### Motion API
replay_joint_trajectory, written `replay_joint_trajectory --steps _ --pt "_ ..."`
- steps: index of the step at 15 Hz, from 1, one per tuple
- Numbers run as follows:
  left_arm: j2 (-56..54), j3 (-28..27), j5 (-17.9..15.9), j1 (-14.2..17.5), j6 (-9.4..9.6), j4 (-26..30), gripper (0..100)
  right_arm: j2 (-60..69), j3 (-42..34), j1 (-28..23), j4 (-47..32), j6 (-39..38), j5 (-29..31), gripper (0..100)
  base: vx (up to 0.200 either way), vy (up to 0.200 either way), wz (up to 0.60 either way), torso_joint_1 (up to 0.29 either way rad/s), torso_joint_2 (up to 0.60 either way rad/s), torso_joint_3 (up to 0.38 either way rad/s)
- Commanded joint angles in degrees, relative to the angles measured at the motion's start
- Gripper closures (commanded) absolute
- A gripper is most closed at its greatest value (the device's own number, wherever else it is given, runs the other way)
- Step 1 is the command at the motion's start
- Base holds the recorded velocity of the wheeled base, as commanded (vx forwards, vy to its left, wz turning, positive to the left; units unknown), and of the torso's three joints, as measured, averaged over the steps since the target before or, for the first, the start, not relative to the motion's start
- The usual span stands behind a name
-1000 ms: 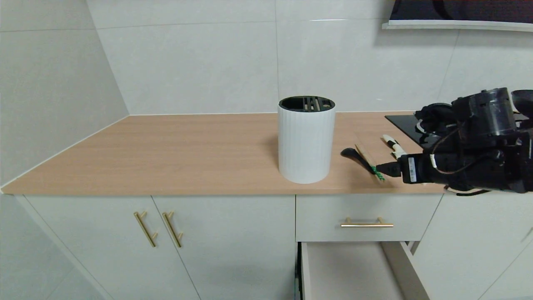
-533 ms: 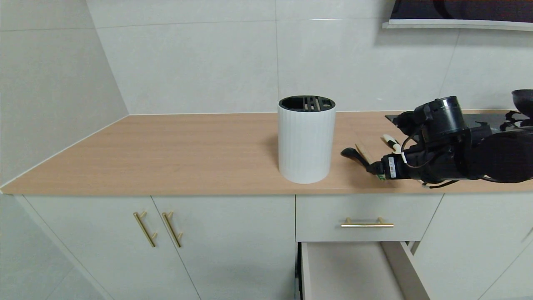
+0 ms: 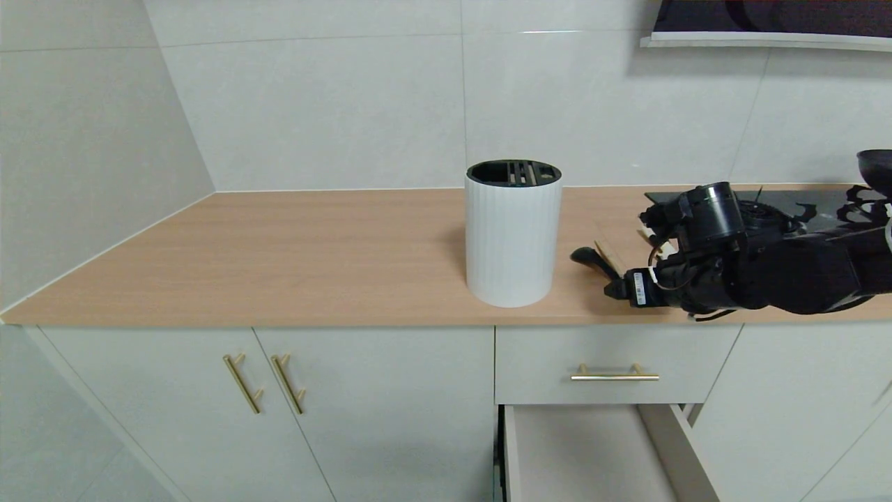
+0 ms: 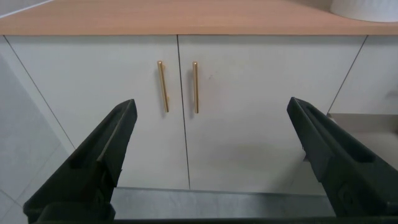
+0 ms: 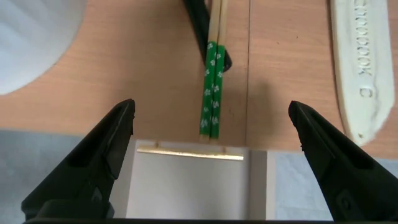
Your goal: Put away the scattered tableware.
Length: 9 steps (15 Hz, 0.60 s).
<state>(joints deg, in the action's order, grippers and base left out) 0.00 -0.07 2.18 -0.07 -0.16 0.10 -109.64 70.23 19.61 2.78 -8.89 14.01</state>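
Fingers (image 5: 93, 168) of the right gripper (image 5: 211, 111) spread wide over the chopsticks (image 5: 212, 93).

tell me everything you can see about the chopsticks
The chopsticks are a pair lying flat, side by side, on the wooden counter, to the right of the white holder. The shafts look like pale wood. The ends nearest the counter's front edge are green with small white marks. A black utensil lies against them and seems to pass beneath. The open right claw hangs over the green ends, not gripping them.
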Motion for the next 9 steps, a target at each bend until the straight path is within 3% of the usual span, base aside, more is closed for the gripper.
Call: replay_joint_trajectory --steps 1,6,7,9 --pt "0.1 0.0 0.0 0.0 -0.02 0.0 0 -1.1 0.0 0.1 0.1 0.0 0.1 0 0.000 0.000 0.00 0.000 0.00 0.000" --pt "0.1 0.0 0.0 0.0 -0.02 0.0 0 -2.8 0.2 0.1 1.8 -0.8 0.0 0 0.000 0.000 0.00 0.000 0.00 0.000" --pt "0.1 0.0 0.0 0.0 -0.02 0.0 0 -2.9 0.2 0.2 2.2 -0.9 0.0 100 0.000 0.000 0.00 0.000 0.00 0.000" --pt "0.1 0.0 0.0 0.0 -0.02 0.0 0 -3.0 0.3 0.1 2.2 -0.9 0.1 100 0.000 0.000 0.00 0.000 0.00 0.000"
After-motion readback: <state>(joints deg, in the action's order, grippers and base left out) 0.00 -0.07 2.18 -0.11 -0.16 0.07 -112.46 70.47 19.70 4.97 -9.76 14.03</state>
